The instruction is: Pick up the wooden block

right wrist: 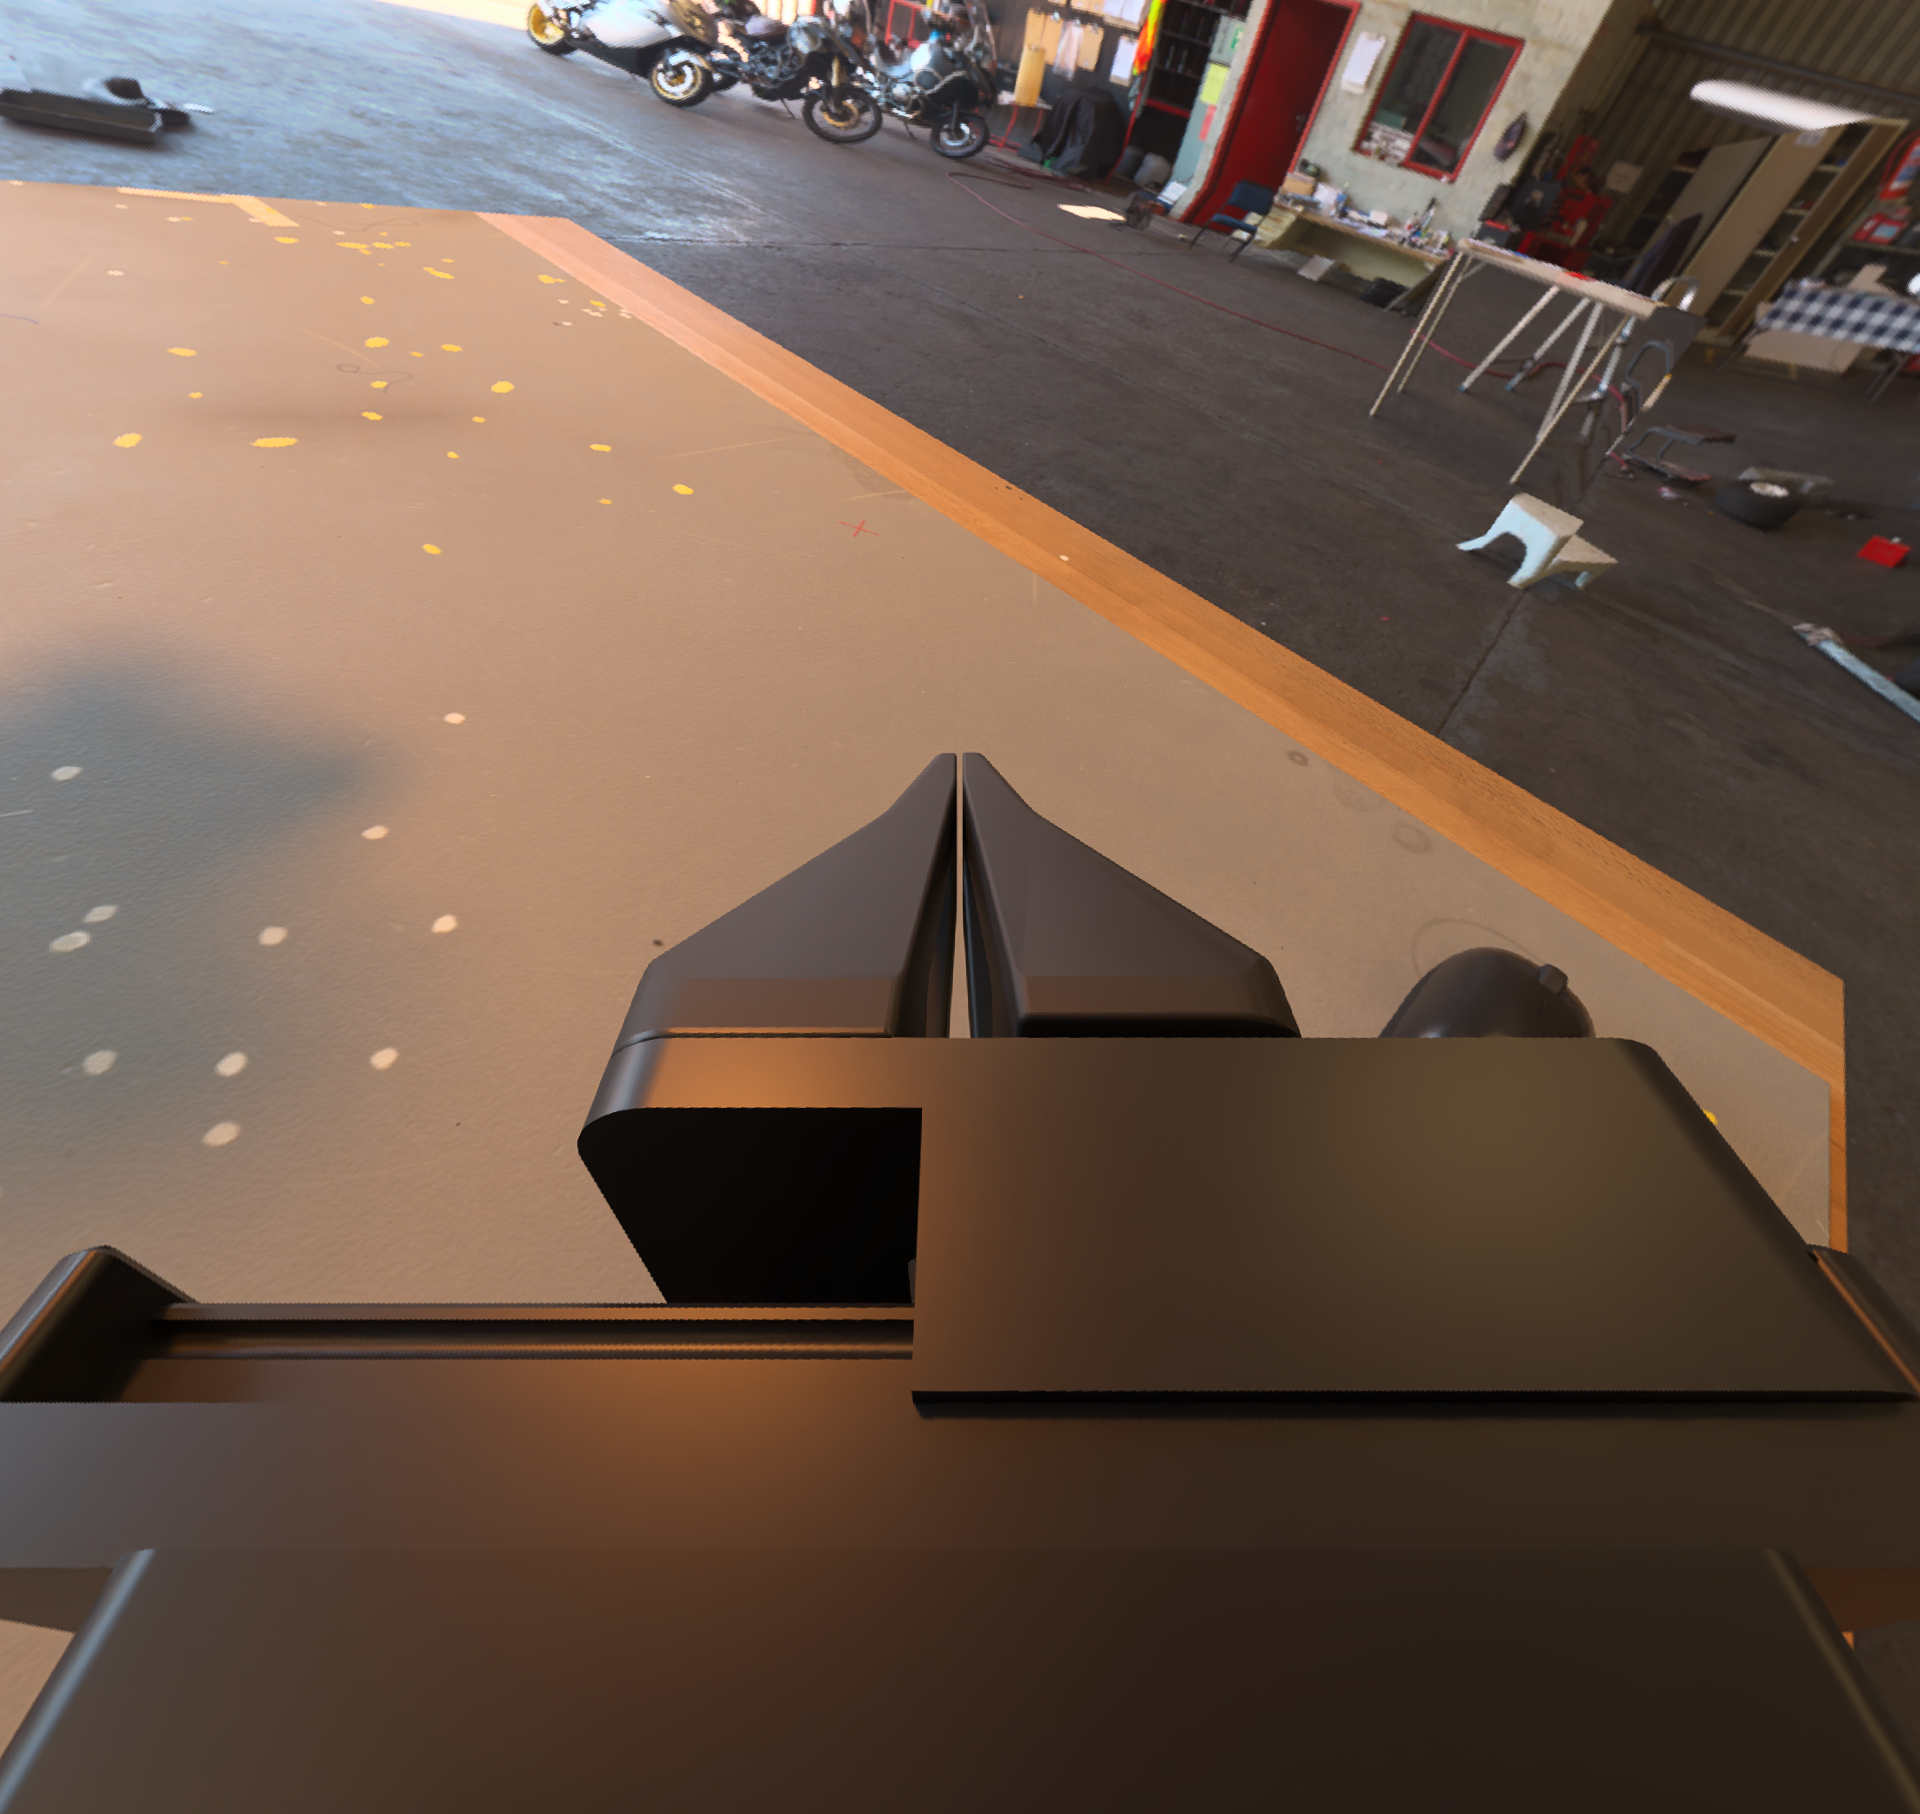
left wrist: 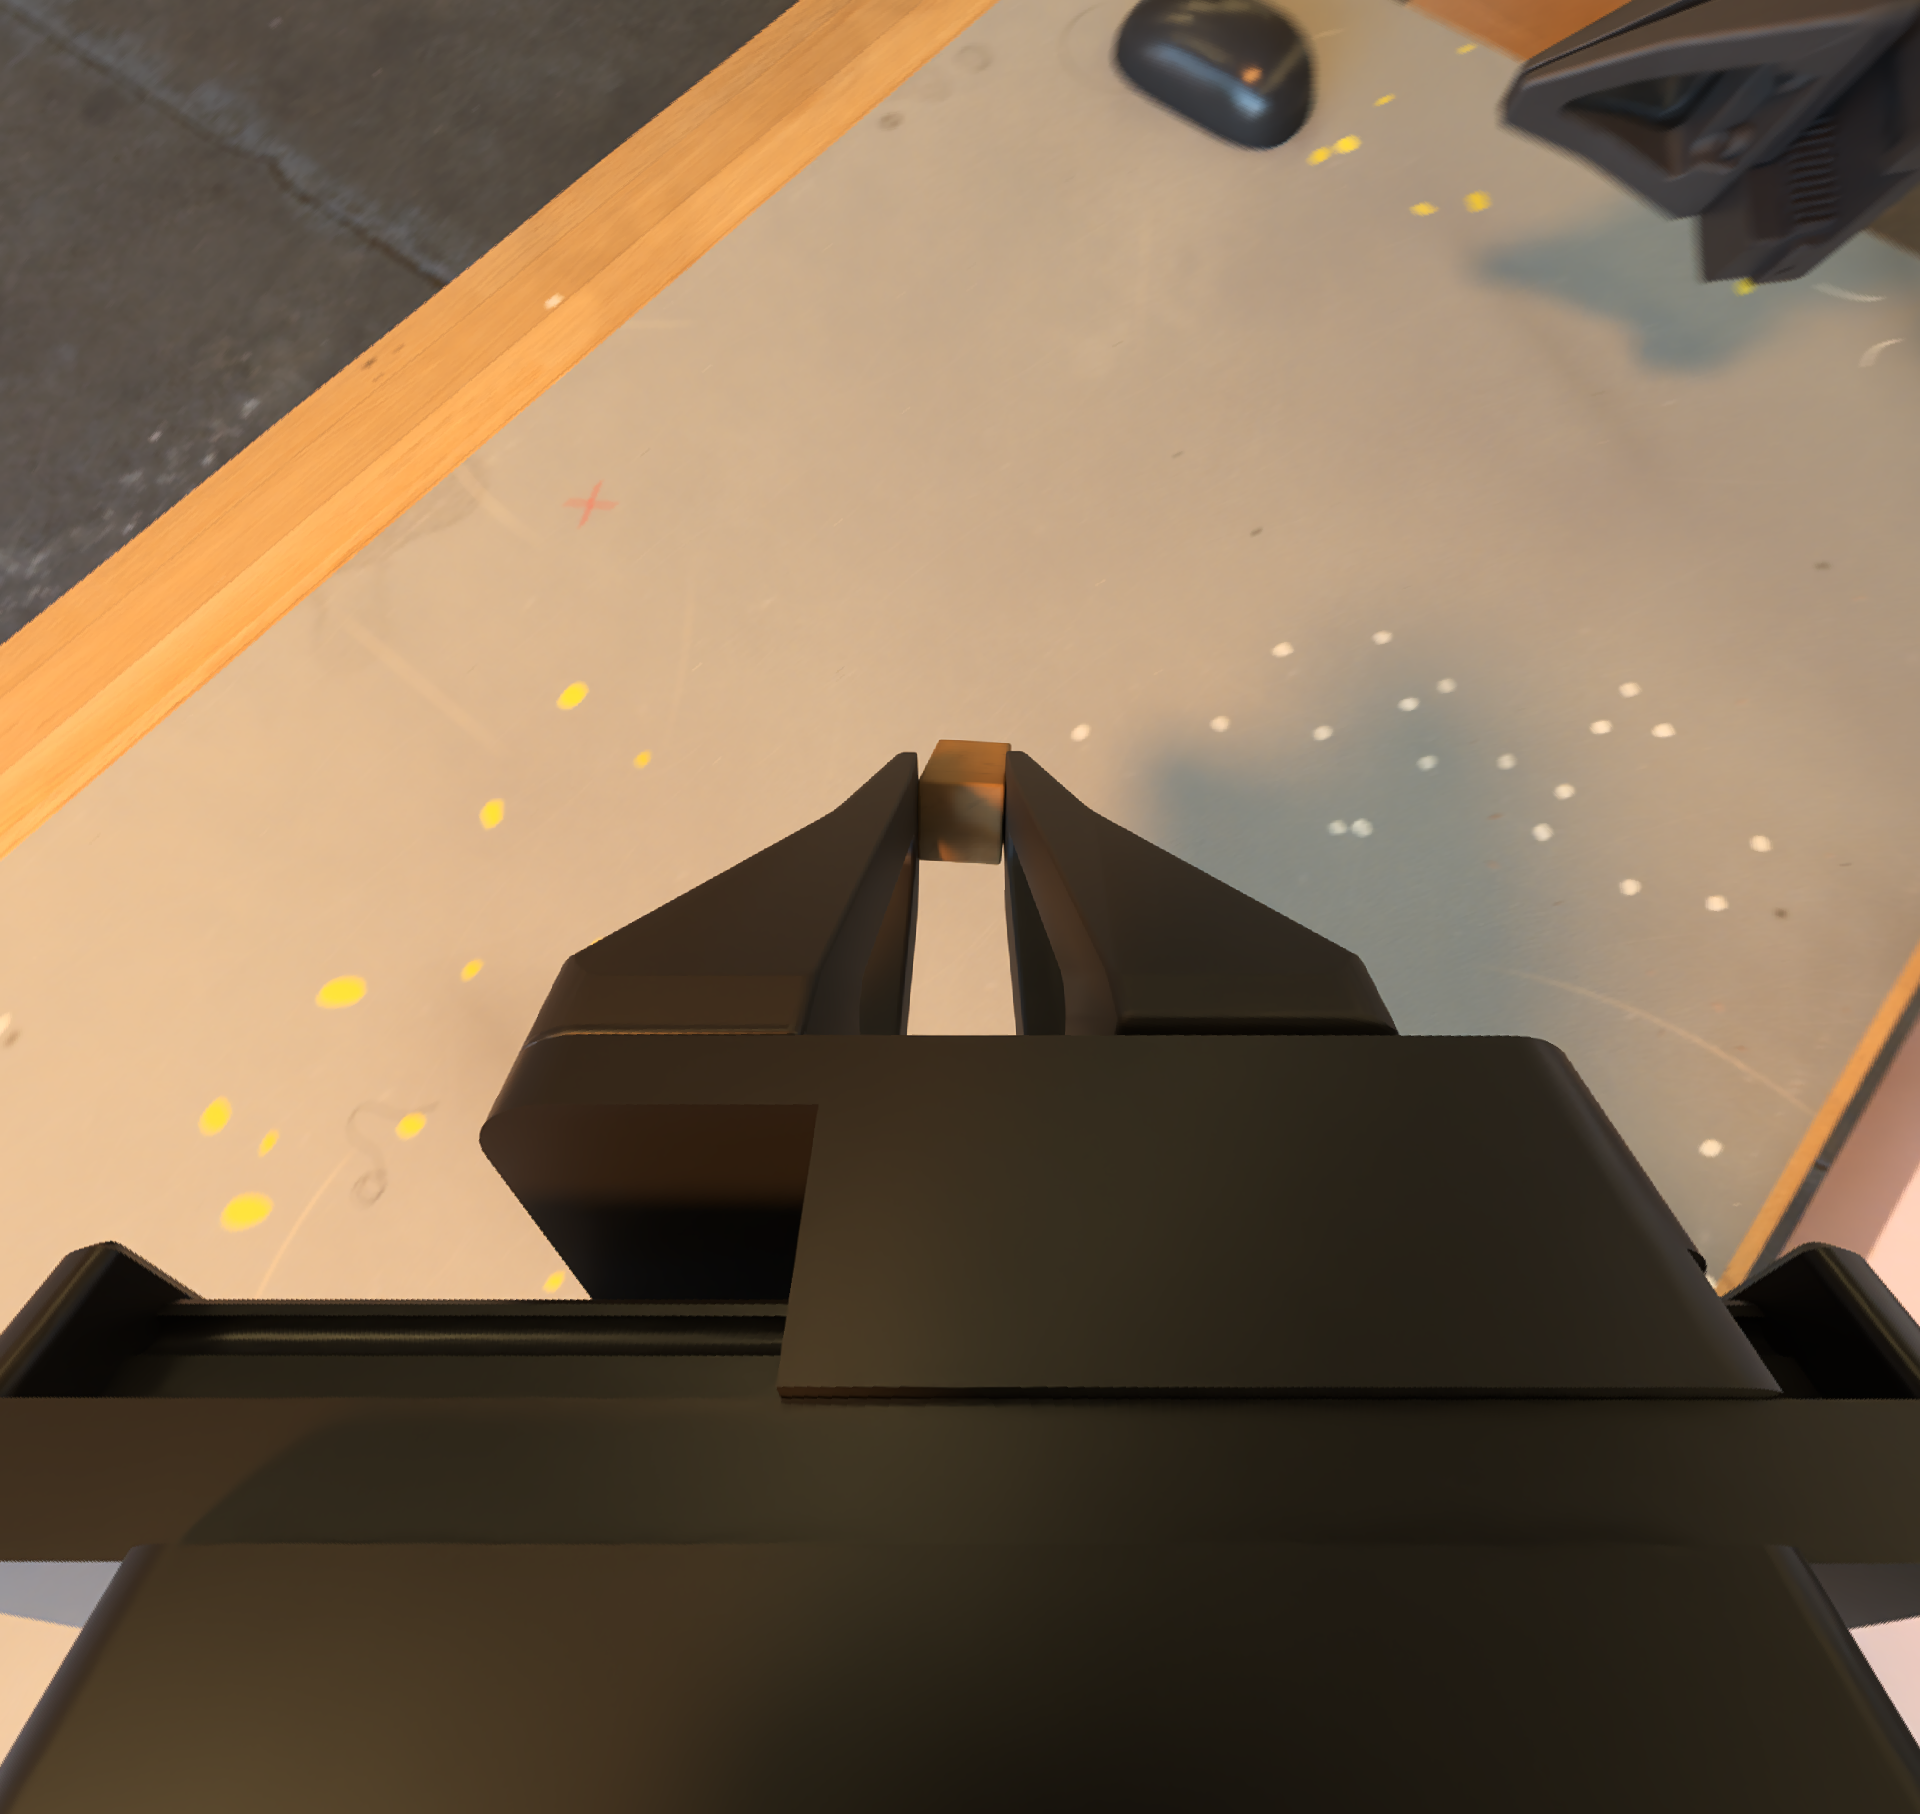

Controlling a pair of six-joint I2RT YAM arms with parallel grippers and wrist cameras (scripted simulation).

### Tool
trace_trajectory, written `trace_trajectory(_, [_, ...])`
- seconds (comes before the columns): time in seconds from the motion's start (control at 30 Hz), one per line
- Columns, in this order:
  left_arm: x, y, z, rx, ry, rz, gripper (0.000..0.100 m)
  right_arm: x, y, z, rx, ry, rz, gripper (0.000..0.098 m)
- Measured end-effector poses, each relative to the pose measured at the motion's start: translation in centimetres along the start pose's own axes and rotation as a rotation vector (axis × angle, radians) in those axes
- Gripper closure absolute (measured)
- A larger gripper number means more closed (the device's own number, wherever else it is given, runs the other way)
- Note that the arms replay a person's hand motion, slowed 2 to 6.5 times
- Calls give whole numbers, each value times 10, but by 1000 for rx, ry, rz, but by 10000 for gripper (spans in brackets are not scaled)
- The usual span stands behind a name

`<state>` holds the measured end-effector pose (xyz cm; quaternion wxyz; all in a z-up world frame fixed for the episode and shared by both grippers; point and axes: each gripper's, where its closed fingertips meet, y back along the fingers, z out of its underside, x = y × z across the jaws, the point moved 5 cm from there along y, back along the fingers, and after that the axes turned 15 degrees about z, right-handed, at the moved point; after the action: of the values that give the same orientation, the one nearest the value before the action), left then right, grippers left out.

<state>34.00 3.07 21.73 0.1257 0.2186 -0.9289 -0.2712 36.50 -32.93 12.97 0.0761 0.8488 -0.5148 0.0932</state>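
Observation:
In the left wrist view a small wooden block [left wrist: 966, 800] sits between the tips of my left gripper [left wrist: 964, 808]. The two black fingers press on its left and right sides, and it is held above the tan table top [left wrist: 935, 465]. My right gripper [right wrist: 958, 762] is shut with nothing between its fingers and hovers over the table. The right gripper also shows in the left wrist view [left wrist: 1725, 133] at the top right, far from the block.
A black computer mouse [left wrist: 1210, 60] lies on the table at the far end; in the right wrist view it [right wrist: 1486, 995] is just right of my right gripper. The table's wooden border [left wrist: 436, 382] runs along the left, with dark floor beyond.

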Motion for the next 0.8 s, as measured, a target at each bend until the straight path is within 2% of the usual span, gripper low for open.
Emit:
trace_trajectory(0.23, [36,-48,-24,45,-68,140,864,-12,2,-5,20,58,-43,970])
trace_trajectory(0.43, [55,-92,-39,82,-92,222,864,-20,3,-6,31,106,-69,970])
trace_trajectory(0.8, [65,-165,-49,179,-18,316,864,-32,7,-4,34,133,-136,957])
